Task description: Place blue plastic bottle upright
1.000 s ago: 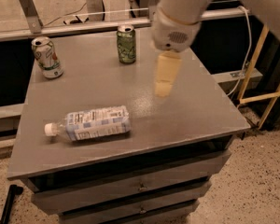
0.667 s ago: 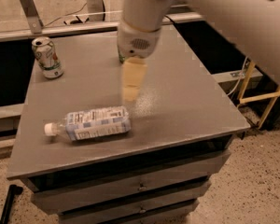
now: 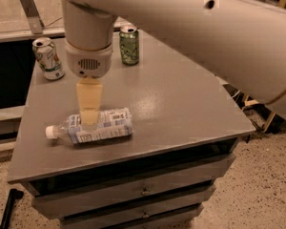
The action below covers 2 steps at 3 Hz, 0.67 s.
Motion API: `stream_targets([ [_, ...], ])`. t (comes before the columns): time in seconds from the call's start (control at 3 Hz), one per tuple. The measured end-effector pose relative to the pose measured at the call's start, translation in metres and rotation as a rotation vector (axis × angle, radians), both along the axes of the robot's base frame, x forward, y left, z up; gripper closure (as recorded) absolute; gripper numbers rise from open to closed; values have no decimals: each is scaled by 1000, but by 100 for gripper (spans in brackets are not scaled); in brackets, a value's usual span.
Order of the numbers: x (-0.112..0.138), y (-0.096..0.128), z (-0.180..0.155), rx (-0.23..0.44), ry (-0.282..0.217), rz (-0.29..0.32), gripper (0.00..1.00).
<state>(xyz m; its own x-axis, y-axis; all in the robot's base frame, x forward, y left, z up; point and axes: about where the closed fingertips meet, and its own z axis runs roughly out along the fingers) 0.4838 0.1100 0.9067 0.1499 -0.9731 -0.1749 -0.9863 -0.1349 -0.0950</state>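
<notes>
The blue plastic bottle [image 3: 93,127] lies on its side near the front left of the grey table [image 3: 181,104], white cap pointing left. My gripper [image 3: 89,113] hangs straight down from the white arm, and its cream finger reaches the bottle's upper middle. The arm hides part of the bottle's far side.
A white-and-green can [image 3: 47,58] stands at the back left of the table. A green can [image 3: 129,45] stands at the back centre. The table has drawers below its front edge. A black counter runs behind the table.
The arm has swung left and toward the front, from above the table's middle right to directly over the lying bottle. The bottle and cans have not moved.
</notes>
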Motion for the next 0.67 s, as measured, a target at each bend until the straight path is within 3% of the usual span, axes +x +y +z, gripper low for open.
stream_targets([
  [0.33, -24, 27, -34, -15, 11, -22, 0],
  [0.67, -24, 30, -40, -7, 17, -18, 0],
])
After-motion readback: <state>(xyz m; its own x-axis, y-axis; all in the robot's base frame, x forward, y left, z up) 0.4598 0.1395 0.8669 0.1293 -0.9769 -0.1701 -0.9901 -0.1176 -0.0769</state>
